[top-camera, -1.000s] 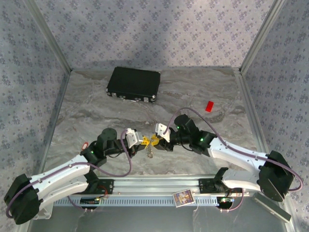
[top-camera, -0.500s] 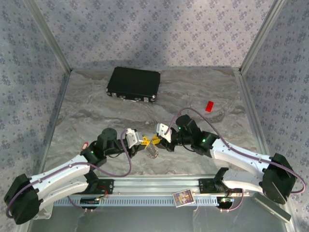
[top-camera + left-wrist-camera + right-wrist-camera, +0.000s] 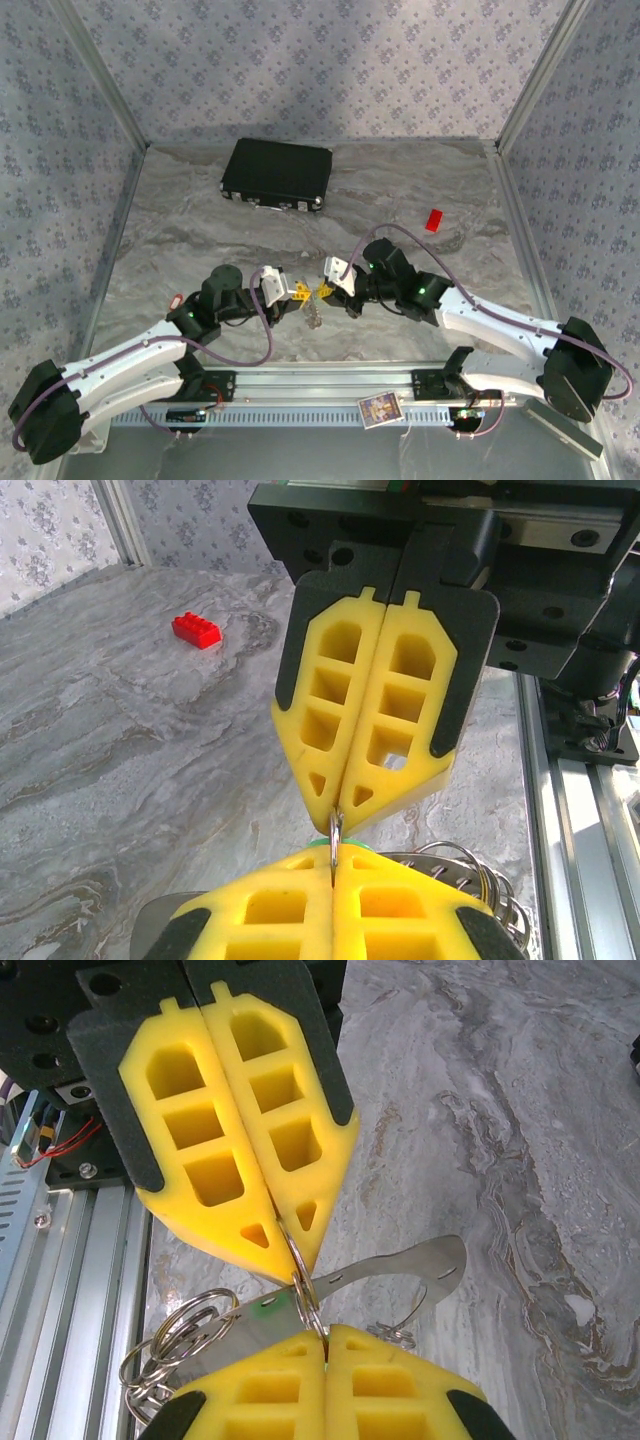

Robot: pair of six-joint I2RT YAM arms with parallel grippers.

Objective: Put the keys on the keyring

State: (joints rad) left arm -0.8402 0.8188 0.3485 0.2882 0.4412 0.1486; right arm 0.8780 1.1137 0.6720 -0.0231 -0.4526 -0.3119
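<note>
left fingers [image 3: 299, 292] and right fingers [image 3: 325, 291] stand tip to tip at the lower centre of the top view, above the table [image 3: 200, 230]. both pairs are pressed together. each is clamped on the thin wire loop of the keyring [image 3: 300, 1278], which spans the short gap between the two tips. in the right wrist view, a long flat silver plate [image 3: 400, 1265] with a trace of green near its middle lies tilted across the centre of the frame, just behind the loop. whether it is threaded on the loop cannot be told. a cluster of small silver rings [image 3: 170, 1345] hangs at the lower left of that frame. in the top view, a black case [image 3: 277, 174] lies at upper centre, well apart. a red block [image 3: 433, 220] lies right of centre.
</note>
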